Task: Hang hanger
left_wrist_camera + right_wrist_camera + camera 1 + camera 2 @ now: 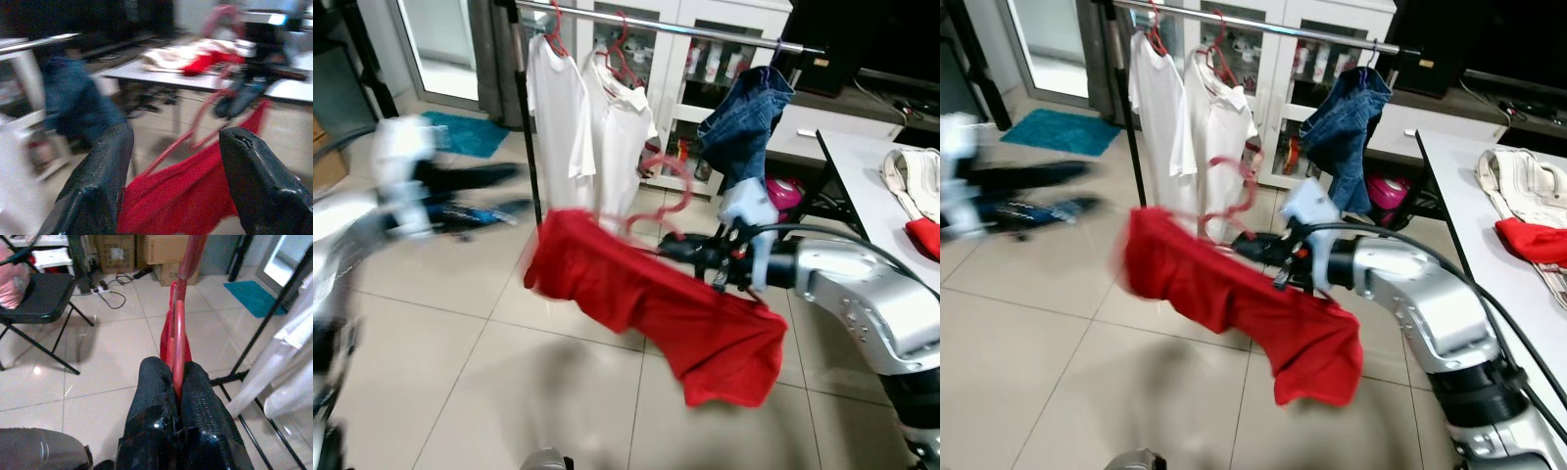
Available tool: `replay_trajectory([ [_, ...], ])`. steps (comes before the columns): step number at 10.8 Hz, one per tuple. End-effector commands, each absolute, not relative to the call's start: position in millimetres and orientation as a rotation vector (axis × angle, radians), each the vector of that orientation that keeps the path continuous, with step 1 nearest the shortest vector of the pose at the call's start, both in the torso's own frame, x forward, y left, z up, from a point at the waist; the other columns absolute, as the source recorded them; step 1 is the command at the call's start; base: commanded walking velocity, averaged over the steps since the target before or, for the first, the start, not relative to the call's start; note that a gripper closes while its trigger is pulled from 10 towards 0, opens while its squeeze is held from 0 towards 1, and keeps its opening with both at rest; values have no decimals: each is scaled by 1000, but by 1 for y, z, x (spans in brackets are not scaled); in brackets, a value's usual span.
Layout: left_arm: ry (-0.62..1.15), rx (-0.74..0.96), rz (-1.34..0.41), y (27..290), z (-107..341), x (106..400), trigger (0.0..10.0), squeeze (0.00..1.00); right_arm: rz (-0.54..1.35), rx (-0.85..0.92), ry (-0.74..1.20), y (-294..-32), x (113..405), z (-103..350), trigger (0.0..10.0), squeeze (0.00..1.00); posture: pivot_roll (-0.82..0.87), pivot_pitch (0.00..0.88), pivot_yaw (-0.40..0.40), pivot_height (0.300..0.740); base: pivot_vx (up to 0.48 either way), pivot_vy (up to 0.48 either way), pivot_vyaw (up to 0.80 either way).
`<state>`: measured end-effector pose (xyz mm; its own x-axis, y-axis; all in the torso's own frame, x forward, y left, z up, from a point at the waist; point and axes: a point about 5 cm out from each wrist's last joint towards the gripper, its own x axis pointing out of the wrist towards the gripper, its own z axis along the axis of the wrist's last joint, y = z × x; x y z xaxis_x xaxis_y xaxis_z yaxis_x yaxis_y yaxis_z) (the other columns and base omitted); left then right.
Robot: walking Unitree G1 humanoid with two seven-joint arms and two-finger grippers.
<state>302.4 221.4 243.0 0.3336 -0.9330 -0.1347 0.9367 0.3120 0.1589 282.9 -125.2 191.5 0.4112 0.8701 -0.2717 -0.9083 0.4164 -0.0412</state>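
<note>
While the right pincer is clamped shut on the red hanger, that hanger sits out in the open room near the middle of the head view, short of the clothes rail that runs across at about twelve o'clock. A red shirt is draped on the hanger and sags down from it toward five o'clock, well above the floor. In the right wrist view the two black fingers press together on the hanger's thin red bar.

At nine o'clock the left pincer reaches forward, heavily blurred, its fingers spread wide with nothing between them; in the left wrist view the open fingers frame the red shirt and the hanger beyond.

Under everything lies a floor of large pale glossy tiles with thin grout lines. On the rail hang two white shirts on red hangers toward eleven o'clock, and a pair of blue jeans toward one o'clock. Behind the rail stands a white cabinet with glass doors. A teal mat lies on the floor at ten o'clock, before a glass door. At three o'clock a white tabletop carries a cream garment and a red cloth. The right wrist view also shows a black folding chair and cardboard boxes on the tiles.
</note>
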Motion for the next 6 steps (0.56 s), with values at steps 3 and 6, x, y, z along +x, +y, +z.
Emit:
replay_trajectory([
  [3,166,274,-1480,200,239,295,10000,0,1239,-231,148,-112,277,205,10000,0,-13,0,-37,740,0,0,0],
  [6,204,318,-1527,194,235,308,10000,0,1338,-233,128,-105,269,208,10000,0,-18,0,-22,740,0,0,0],
])
